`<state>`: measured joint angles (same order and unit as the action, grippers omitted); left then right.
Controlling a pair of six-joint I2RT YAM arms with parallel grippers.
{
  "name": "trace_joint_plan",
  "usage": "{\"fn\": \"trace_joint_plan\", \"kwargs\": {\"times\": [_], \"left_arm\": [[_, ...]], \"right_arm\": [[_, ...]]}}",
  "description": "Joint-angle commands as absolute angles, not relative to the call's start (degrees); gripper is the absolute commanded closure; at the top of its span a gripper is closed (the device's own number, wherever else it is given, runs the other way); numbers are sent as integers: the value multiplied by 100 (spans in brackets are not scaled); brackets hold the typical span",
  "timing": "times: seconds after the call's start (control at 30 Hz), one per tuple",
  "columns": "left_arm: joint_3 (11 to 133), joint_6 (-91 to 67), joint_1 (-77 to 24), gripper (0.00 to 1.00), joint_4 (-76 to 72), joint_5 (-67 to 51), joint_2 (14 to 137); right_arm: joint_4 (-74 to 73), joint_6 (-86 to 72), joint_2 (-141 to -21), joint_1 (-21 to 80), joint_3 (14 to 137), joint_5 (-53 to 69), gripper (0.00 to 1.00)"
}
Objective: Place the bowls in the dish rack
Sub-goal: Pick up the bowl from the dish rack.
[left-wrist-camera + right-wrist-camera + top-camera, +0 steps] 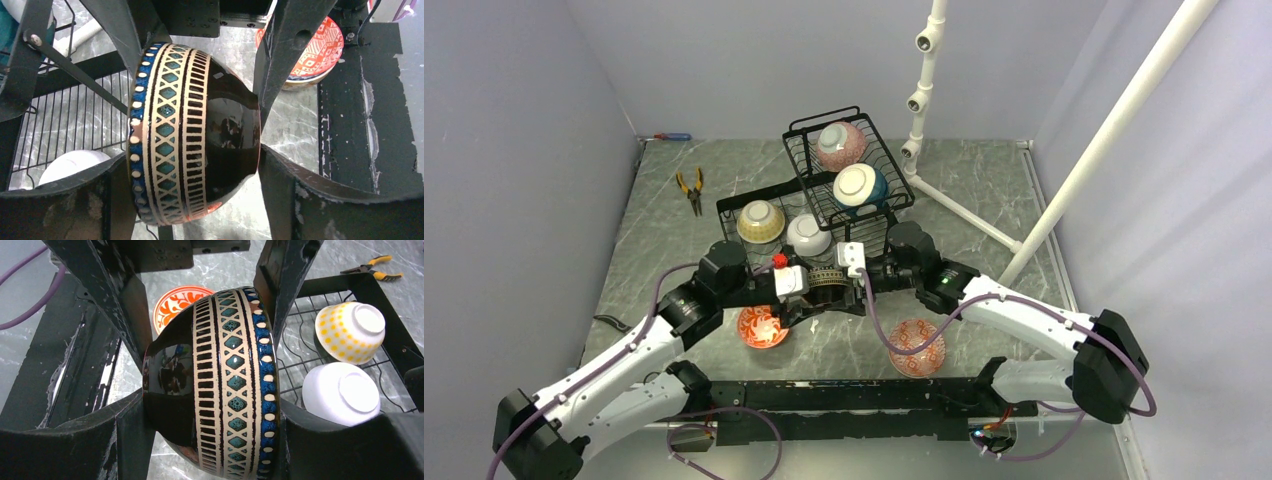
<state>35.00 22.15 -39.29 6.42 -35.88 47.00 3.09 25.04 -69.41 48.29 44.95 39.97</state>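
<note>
The dark banded bowl (827,283) hangs on its side above the near edge of the dish rack (754,195), with both arms meeting on it. Its axis runs 12 to 6 o'clock in the top view, rim toward the rack and foot toward the arm bases. The left pincer (192,160) reaches in from 9 o'clock and the right pincer (212,405) from 3 o'clock, so neither arm is the nearer.

The right pincer is clamped on the bowl, one finger on the foot and one on the rim. The left pincer's fingers stand wide apart at the same two places. Whether they press on the bowl I cannot tell.

I judge this a handover, and the open rack floor lies at 12 o'clock.

Four bowls sit upside down in the rack already: a yellow-dotted bowl (761,221) and a white bowl (809,234) below, a pink bowl (841,144) and a teal-and-white bowl (859,185) in the raised tier
</note>
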Motion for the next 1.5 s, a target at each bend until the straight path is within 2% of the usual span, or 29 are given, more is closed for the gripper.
{"fn": "trace_joint_plan", "kwargs": {"times": [0.0,0.1,0.23,0.27,0.3,0.4,0.47,0.6,0.67,0.7,0.73,1.2,1.47], "left_arm": [[3561,2297,-4015,27,315,-3641,4855],[3683,2411,-4034,45,526,-3682,4936],[3839,2515,-4030,95,932,-3671,4989],[3856,2456,-4034,97,961,-3633,4989],[3860,2387,-4034,97,956,-3601,4991],[3827,2269,-4034,97,927,-3622,4970],[3788,2139,-4034,97,859,-3559,4950],[3668,1897,-4033,97,781,-3327,4861],[3562,1751,-4034,97,708,-3181,4777],[3515,1714,-4034,97,659,-3133,4735],[3462,1669,-4034,97,599,-3087,4683],[3226,479,-3837,97,276,-2138,4580],[3358,-1071,-2553,97,-206,-3151,4896]], "right_arm": [[759,2458,-6916,4813,4893,4299,100],[739,2469,-6909,4815,4871,4253,100],[761,2487,-6874,4813,4791,4117,100],[764,2495,-6867,4816,4775,4078,100],[777,2484,-6865,4815,4758,4050,93],[822,2509,-6871,4815,4721,4058,84],[858,2486,-6866,4821,4695,4039,72],[959,2461,-6785,4816,4542,3869,40],[1063,2428,-6720,4814,4428,3759,21],[1116,2412,-6670,4816,4370,3701,6],[1177,2398,-6630,4813,4308,3652,1],[1244,2304,-6205,4814,4043,3400,0],[1199,2243,-6004,4815,3912,3172,0]]}}
